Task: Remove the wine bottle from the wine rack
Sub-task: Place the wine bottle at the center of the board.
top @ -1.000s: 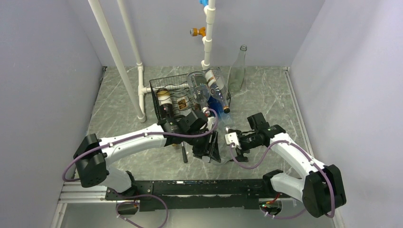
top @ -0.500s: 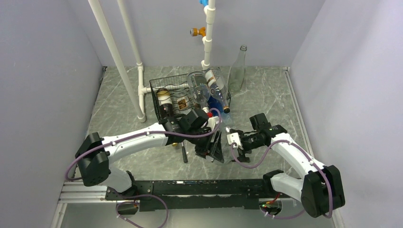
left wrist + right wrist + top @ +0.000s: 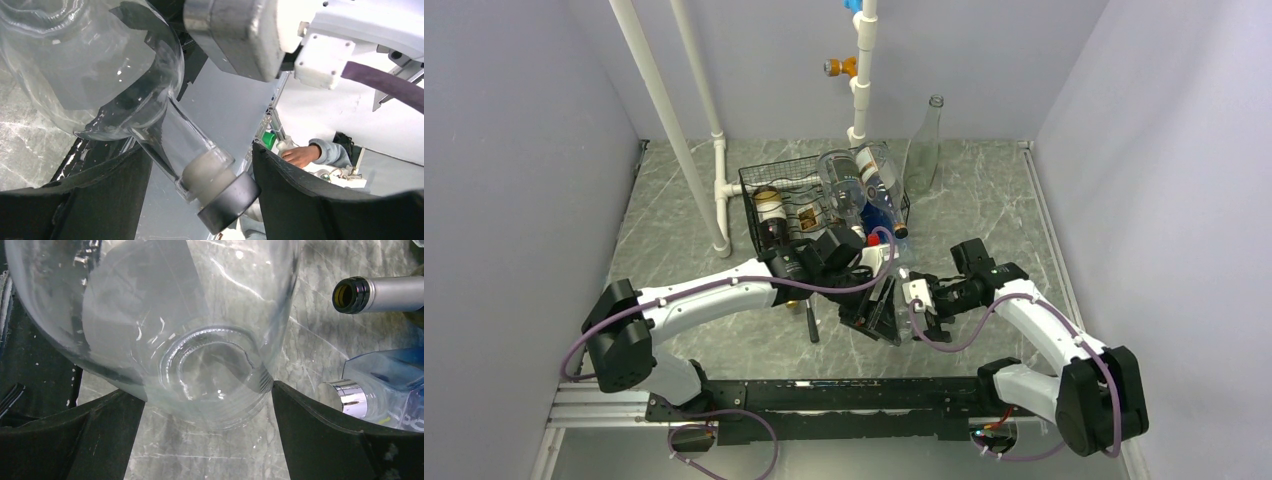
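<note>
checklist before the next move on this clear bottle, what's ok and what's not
1. Clear bottle out of the wine rack: ok.
2. Right gripper touching the glass on both sides: ok.
3. Left gripper closed on the neck: not ok, gaps either side.
4. Grip firm enough to carry alone: cannot tell.
5. Silver-necked bottle apart from the held one: ok.

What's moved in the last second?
The left gripper slid slightly right, toward the right gripper; the clear bottle sits between both. The wine rack, its bottles and the standing bottle stayed put.
</note>
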